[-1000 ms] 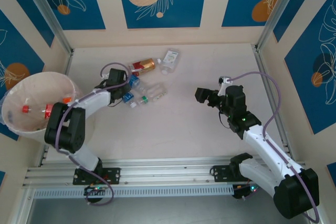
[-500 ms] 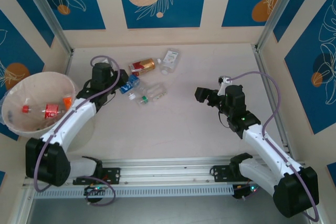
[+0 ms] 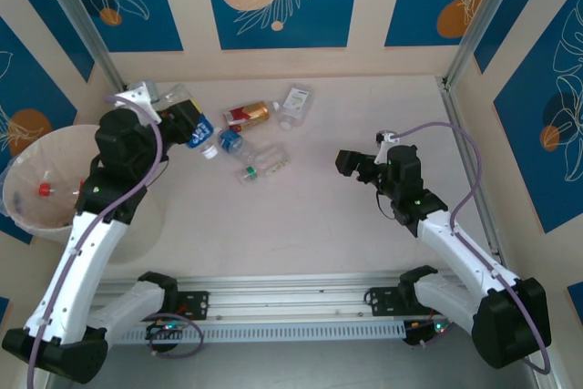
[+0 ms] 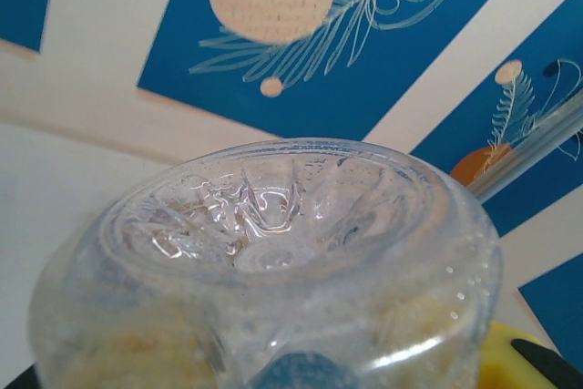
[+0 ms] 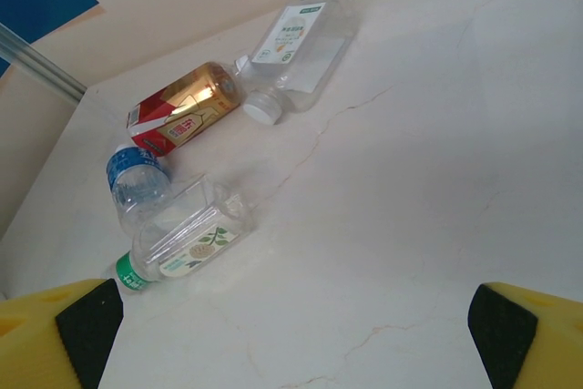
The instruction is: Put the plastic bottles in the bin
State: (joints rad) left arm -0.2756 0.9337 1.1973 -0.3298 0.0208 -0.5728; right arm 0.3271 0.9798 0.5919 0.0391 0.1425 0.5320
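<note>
A: Nearest, left side?
B: Large round cream-pink translucent plastic bin at the bench edge. A red-capped bottle lies inside.
A: Right tool?
B: Right tool released, fingers wide, nothing in it, over bare bench.
A: Loose ones?
B: Clear green-capped bottle just beside small blue-labelled bottle. Beyond them a red-and-gold can, then a clear white-capped bottle.
A: Left tool?
B: Left tool up in the air, grasping a clear blue-label plastic bottle. It's between the bin and the loose bottles, not over the bin.
</note>
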